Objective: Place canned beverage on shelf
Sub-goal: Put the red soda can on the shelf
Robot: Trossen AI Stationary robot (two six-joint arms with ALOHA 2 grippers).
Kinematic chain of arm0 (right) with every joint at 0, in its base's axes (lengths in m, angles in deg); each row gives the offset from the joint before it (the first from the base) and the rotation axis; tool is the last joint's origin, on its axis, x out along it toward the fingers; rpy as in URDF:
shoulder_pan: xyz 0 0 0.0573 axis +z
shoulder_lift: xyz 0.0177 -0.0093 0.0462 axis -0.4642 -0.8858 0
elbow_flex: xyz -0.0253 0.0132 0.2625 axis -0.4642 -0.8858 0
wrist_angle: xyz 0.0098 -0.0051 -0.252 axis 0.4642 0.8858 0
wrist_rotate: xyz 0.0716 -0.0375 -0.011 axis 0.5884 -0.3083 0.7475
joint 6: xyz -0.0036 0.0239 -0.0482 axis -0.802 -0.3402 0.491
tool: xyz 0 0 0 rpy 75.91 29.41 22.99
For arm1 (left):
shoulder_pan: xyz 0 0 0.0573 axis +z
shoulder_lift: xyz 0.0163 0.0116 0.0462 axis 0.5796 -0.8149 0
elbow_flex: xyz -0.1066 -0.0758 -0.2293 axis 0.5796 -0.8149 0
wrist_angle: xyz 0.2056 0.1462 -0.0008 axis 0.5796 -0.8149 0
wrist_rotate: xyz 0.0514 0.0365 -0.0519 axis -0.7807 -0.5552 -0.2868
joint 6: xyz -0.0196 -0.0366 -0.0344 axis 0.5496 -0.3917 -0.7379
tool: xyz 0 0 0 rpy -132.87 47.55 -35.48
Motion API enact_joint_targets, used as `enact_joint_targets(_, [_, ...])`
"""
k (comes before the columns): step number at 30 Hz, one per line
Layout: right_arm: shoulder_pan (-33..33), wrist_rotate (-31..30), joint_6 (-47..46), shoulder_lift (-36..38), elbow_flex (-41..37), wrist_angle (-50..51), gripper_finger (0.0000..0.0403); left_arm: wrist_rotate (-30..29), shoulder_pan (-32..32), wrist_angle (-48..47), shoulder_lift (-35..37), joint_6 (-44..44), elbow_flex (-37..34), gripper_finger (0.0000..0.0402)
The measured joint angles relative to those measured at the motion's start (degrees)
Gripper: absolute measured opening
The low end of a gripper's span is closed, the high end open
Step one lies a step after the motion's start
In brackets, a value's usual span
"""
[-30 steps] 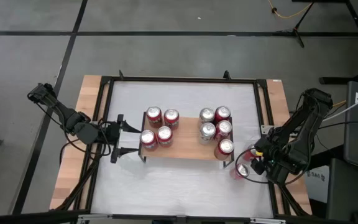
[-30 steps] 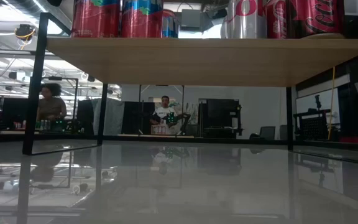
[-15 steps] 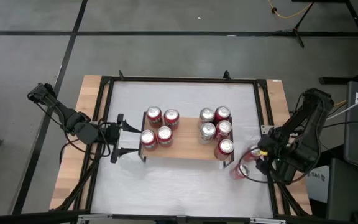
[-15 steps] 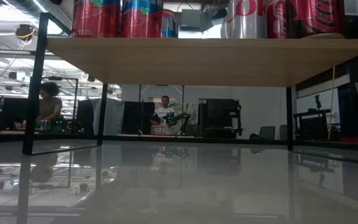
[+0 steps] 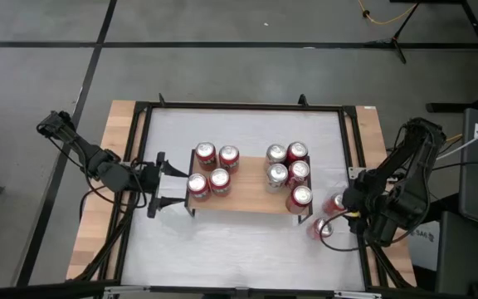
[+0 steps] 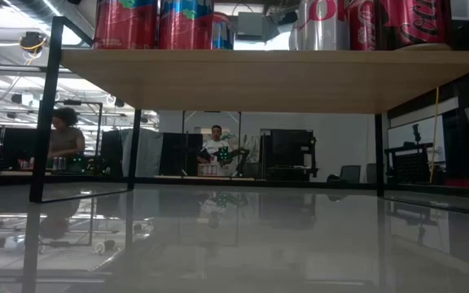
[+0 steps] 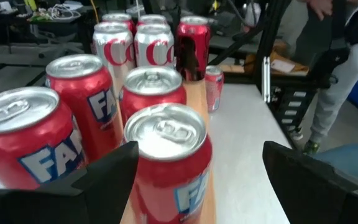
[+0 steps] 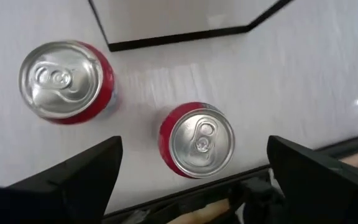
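The shelf (image 5: 251,198), a light wooden plank on black legs, stands at the table's middle with several red and silver cans on top, in a left group (image 5: 212,170) and a right group (image 5: 289,170). Two more red cans stand upright on the white table top by the shelf's right end: one (image 5: 336,203) (image 8: 64,81) and one nearer (image 5: 322,228) (image 8: 197,140). My right gripper (image 5: 347,214) hovers open above these two, touching neither. My left gripper (image 5: 173,184) is open and empty at the shelf's left end, facing the nearest shelf can (image 7: 166,155).
A black metal frame (image 5: 239,106) rims the white table top, and its bar (image 8: 179,34) runs close by the two loose cans. The low view looks under the shelf's plank (image 6: 267,77). People show in the room beyond the table.
My right gripper has shifted a little toward the table's right edge, so the farther loose can now shows more fully beside it. The cans and the shelf have stayed in place.
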Motion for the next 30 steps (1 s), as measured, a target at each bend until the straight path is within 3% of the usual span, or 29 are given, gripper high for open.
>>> enact_joint_targets(14, [0.0,-1.5,14.5,9.4,-4.6,-6.1,0.0388,0.0,0.0,4.4,0.0,0.0,0.0,0.0336])
enact_joint_targets(20, [0.0,-2.3,14.8,13.4,-9.3,-6.3,0.0388,0.0,0.0,4.4,0.0,-0.1,0.0,0.0336])
enact_joint_targets(24, [0.0,-1.0,16.2,14.7,-11.4,-6.8,0.0388,0.0,0.0,4.4,0.0,-0.1,0.0,0.0336])
enact_joint_targets(30, [0.0,-0.9,25.4,14.7,-14.7,-11.8,0.0388,-0.1,0.0,4.3,0.0,-0.1,0.0,0.0336])
